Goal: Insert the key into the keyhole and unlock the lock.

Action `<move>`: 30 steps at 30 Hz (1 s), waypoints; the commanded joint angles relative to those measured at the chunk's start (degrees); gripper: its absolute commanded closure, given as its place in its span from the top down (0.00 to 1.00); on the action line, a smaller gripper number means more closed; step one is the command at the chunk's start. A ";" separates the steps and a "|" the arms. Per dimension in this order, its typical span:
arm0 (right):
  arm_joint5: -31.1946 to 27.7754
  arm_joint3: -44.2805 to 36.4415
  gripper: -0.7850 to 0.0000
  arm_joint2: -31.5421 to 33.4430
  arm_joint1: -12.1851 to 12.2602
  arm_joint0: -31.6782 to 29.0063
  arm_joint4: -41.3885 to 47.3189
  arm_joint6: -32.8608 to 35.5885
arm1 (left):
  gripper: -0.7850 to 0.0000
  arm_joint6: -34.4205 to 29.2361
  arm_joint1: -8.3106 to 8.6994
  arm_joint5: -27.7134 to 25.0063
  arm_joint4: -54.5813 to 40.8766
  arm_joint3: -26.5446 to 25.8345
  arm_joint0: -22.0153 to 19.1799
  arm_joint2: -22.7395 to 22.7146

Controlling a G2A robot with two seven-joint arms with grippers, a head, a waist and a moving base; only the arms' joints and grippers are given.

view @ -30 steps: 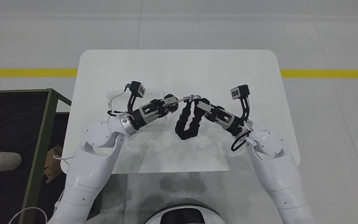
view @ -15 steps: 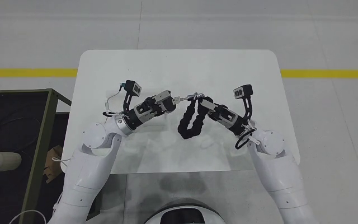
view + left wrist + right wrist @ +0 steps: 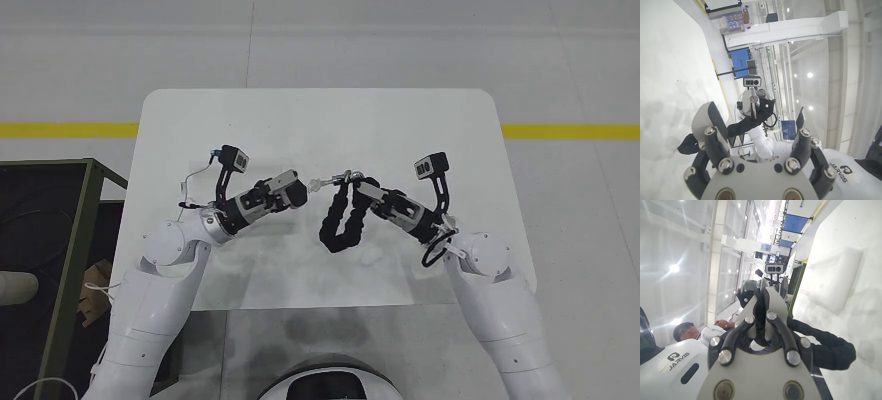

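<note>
the first half looks done: the key (image 3: 754, 111) sits with its blade in the keyhole (image 3: 753, 98) at the metal end of the lock (image 3: 338, 218), and its head sticks out toward the left arm. the right fingers (image 3: 360, 186) are closed tight on the lock's black cloth-covered cable just behind that metal end. they hold it over the middle of the surface (image 3: 420, 125). the rest of the cable droops in a loop toward the robot, and i cannot tell whether the loop's low end rests on the surface. the left fingers (image 3: 296, 190) are spread wide with nothing between them — near the key's head and lined up with it, but apart from it.

what is left, as i judge it, is the turn: the left fingers must pinch the key's head and twist it, and the cable end must come free of the metal end. nothing shows the lock open yet. both cable ends seem to meet at the right fingers, though the joint is hidden there.

around: a dark bin with a green frame (image 3: 72, 240) stands beside the surface on the left arm's side, and a yellow floor line (image 3: 560, 131) runs beyond the far edge. nothing stands between the left fingers and the key. the likely snags are the small, thin key head and the hanging cable — its weight could let the metal end swing or roll in the grip when the key is twisted.
</note>
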 commanded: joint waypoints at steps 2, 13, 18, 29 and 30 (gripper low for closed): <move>0.14 -0.08 0.00 -0.14 0.06 0.04 -0.17 -0.07 | 0.00 -0.26 0.04 -0.02 1.08 0.12 -0.18 0.27; 1.04 -0.79 0.00 -0.22 0.41 0.05 -2.46 -0.71 | 0.00 -1.53 -0.04 0.44 0.70 0.81 -0.50 1.63; 1.39 -1.15 0.00 -0.16 0.56 -0.12 -2.71 -0.93 | 0.00 -2.35 0.00 1.07 0.84 1.07 -0.92 1.86; 1.99 -1.34 0.00 -0.08 0.81 -0.35 -2.85 0.07 | 0.00 -2.99 -0.03 1.47 0.50 1.74 -1.24 2.42; 1.99 -1.34 0.00 -0.08 0.81 -0.35 -2.85 0.07 | 0.00 -2.99 -0.03 1.47 0.50 1.74 -1.24 2.42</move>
